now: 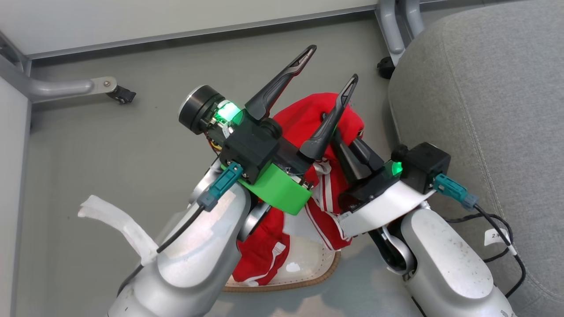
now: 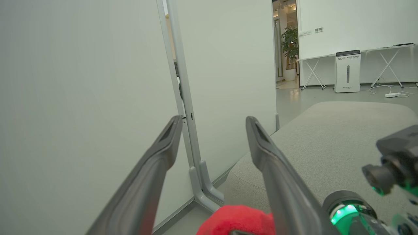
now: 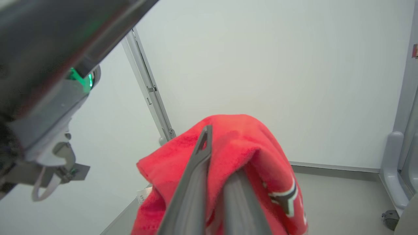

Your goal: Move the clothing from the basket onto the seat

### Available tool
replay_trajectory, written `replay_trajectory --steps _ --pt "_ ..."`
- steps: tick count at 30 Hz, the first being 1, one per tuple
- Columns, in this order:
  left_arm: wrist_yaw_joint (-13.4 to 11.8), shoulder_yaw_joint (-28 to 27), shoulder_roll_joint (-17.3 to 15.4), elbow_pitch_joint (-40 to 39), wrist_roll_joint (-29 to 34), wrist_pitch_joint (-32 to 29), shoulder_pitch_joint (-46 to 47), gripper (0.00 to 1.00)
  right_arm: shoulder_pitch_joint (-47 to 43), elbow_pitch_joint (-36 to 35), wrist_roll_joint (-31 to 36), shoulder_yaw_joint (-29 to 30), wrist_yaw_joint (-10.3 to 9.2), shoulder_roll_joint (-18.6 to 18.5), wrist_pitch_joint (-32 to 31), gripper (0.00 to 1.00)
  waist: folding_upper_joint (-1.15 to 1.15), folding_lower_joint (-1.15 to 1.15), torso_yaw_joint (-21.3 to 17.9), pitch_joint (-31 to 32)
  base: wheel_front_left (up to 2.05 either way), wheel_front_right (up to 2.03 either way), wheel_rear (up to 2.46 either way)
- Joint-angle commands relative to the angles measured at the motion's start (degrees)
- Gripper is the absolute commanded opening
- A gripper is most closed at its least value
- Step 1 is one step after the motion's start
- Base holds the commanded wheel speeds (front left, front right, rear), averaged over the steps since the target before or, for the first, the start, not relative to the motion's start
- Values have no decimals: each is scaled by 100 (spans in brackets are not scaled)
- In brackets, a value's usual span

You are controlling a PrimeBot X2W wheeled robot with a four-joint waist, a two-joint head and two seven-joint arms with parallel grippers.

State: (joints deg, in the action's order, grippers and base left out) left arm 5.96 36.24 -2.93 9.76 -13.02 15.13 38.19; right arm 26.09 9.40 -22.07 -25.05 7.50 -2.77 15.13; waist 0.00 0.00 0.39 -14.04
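Note:
My right gripper (image 1: 339, 136) is shut on a bunch of red clothing (image 1: 304, 116), held up above the cream basket (image 1: 315, 264) with its brown rim. More red cloth with white stripes (image 1: 260, 255) hangs down into the basket. In the right wrist view the two fingers (image 3: 199, 163) pinch the red cloth (image 3: 251, 140), which drapes over them. My left gripper (image 1: 330, 66) stands open just above and left of the bunch, nothing between its fingers; its wrist view shows the red cloth (image 2: 235, 218) below its open gripper (image 2: 214, 121). The grey seat (image 1: 484, 110) lies to the right.
White partition panels stand ahead, on grey metal legs with castors (image 1: 119, 93) (image 1: 385, 67). A black cable (image 1: 502, 224) runs over the seat's edge by my right forearm. Beyond the seat (image 2: 326, 147), a white floor unit (image 2: 347, 71) and folding tables stand far off.

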Motion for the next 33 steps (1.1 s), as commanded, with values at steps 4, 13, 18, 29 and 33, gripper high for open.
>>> replay_trajectory --steps 4,13,18,29,33 --pt "-24 -40 5 31 96 3 -85 100 -87 -54 105 202 -2 -21 3 0 0 0 -137 -35 0 0 0" --pt "57 -8 2 117 164 3 -131 100 -226 -175 392 794 -2 -20 4 0 0 0 -633 -154 0 0 0" --pt "82 51 0 191 229 3 -122 100 -326 -287 513 1156 -2 -18 4 0 0 0 -938 -252 0 0 0" --pt "143 365 -32 424 361 2 -127 100 -594 -458 452 1926 -2 -19 4 0 0 0 -1589 -490 0 0 0" --pt "145 422 -43 460 365 2 -143 100 -696 -485 447 2109 -2 -18 4 0 0 0 -1704 -517 0 0 0"
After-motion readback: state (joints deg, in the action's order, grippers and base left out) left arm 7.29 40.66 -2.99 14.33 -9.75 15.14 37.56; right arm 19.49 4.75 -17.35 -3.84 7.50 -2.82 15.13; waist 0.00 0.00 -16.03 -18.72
